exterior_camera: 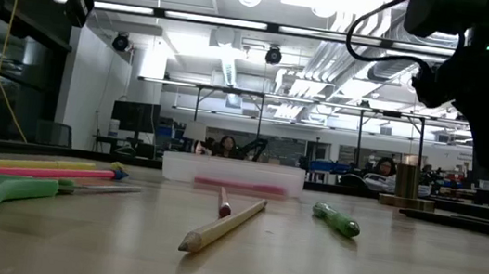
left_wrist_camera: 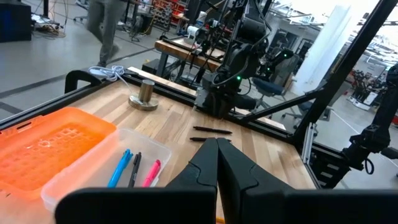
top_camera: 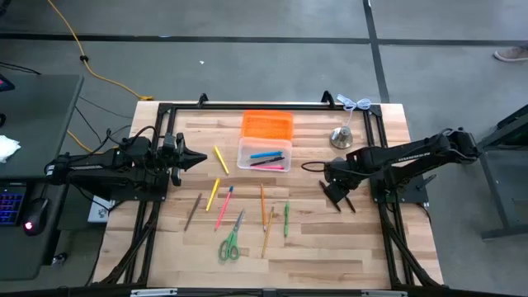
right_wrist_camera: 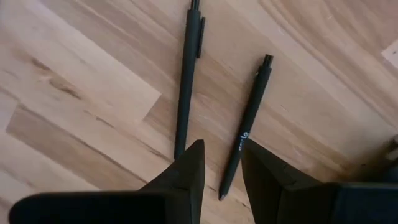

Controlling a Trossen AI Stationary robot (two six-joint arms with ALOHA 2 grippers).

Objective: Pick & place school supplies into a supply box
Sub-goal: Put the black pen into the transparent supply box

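The supply box stands at the table's far middle, its orange lid lying open behind it; a blue, a black and a pink pen lie inside. Two black pens lie side by side on the wood at the right. My right gripper hangs open above them, pointing down, the near tip of one pen showing between its fingers; it touches neither. My left gripper waits shut at the table's left, pointing level. Loose pencils, pens and green scissors lie on the near middle.
A silvery bell-like object stands right of the box, with a coiled white cord at the far rail. A black frame rail borders the table. Yellow, pink, orange and green pens lie scattered.
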